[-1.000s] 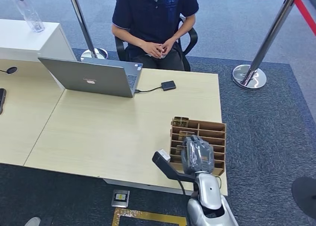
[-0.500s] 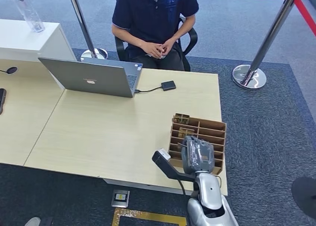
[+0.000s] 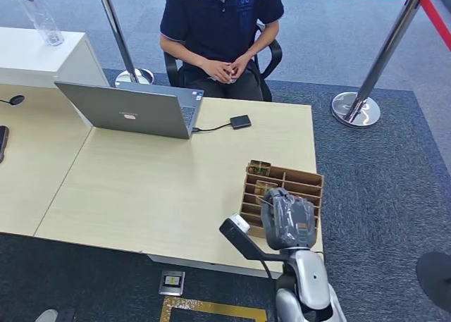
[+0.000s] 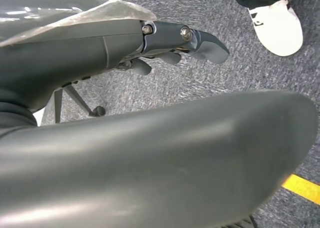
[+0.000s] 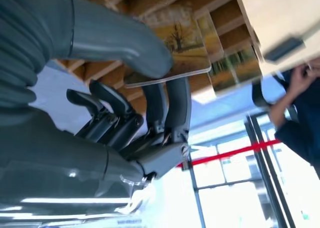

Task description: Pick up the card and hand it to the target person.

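At the near right corner of the desk, in the head view, a brown slotted card rack was seen, with the right hand raised directly over its near slots. The hand's back was turned to the camera, so its grasp could not be judged from this view. Cards were noted standing in the rack's far left slots. Beyond the rack, at the far edge of the desk, a small black device was found cabled to an open grey laptop. Behind that edge a seated person in a dark polo shirt was observed, hands clasped in the lap. A chrome stanchion base was recorded on the carpet to the right of the desk.

In the left wrist view, the left hand was seen over grey carpet, its fingers extended and nothing held. A white shoe was noted on the carpet beyond the fingertips.

In the right wrist view, a card bearing a tree picture was found pinched between the thumb and dark fingers of the right hand, just at the rack's wooden slots. Whether the card was clear of its slot could not be told.
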